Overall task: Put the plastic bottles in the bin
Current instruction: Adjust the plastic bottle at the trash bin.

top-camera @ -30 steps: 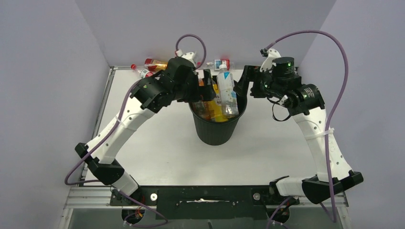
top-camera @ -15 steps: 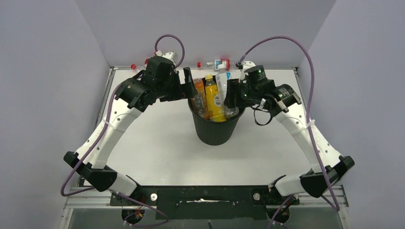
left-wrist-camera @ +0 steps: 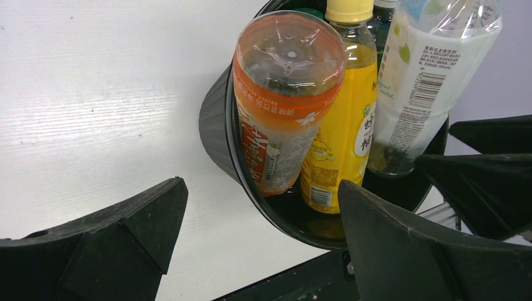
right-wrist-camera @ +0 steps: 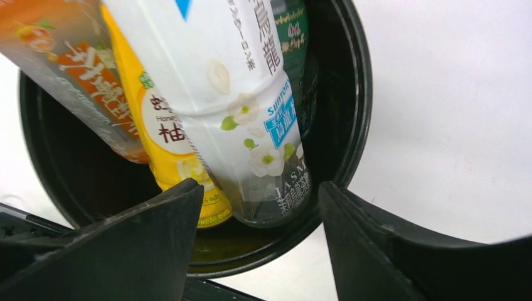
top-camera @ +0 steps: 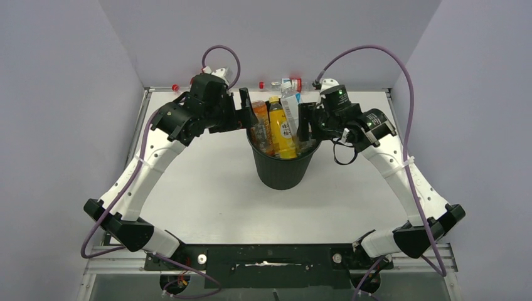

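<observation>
The black bin [top-camera: 282, 168] stands mid-table with several bottles upright in it: an orange one [top-camera: 260, 125], a yellow one [top-camera: 280, 128] and a clear white-labelled one [top-camera: 292, 111]. My left gripper [top-camera: 247, 116] is open and empty at the bin's left rim. In the left wrist view its jaws [left-wrist-camera: 263, 207] straddle the rim [left-wrist-camera: 216, 125], facing the orange bottle [left-wrist-camera: 282, 94]. My right gripper [top-camera: 306, 123] is open and empty at the right rim. In the right wrist view [right-wrist-camera: 260, 200] it faces the white-labelled bottle [right-wrist-camera: 232, 94] and a green-labelled one [right-wrist-camera: 292, 31].
More bottles lie along the back wall: a blue-white labelled one [top-camera: 292, 83], red caps [top-camera: 261, 84] and another red cap [top-camera: 175, 88] behind my left arm. Grey walls close the table on three sides. The arms' purple cables loop above the back edge.
My left gripper drew back left from over the bin to its rim. My right gripper moved in to the right rim. The white-labelled bottle now leans more to the left in the bin.
</observation>
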Available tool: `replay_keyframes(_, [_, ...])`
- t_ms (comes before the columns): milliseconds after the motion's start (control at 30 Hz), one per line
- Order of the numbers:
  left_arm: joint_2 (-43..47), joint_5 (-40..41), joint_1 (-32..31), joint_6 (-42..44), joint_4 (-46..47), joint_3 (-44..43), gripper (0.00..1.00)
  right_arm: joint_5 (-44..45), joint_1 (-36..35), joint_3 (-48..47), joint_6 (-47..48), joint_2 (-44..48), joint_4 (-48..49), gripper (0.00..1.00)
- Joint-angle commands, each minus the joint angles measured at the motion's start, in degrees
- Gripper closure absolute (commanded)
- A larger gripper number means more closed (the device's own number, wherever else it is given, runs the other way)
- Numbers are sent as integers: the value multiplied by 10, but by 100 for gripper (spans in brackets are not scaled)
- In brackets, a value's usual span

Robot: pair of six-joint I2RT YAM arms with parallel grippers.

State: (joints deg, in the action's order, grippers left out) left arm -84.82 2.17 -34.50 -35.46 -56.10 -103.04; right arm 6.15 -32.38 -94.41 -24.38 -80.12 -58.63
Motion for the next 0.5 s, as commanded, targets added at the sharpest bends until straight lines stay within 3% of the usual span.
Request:
replay_keyframes(0, [13, -12, 7, 10, 40, 2, 8, 24, -11, -63, 14, 21, 0, 29])
replay_keyframes(200, [13, -16, 8, 9, 43, 3, 8, 19, -23, -62, 26, 5, 18, 39])
replay_keyframes(467, [17, -15, 13, 9, 43, 12, 8, 25, -24, 8, 19, -26, 33, 54])
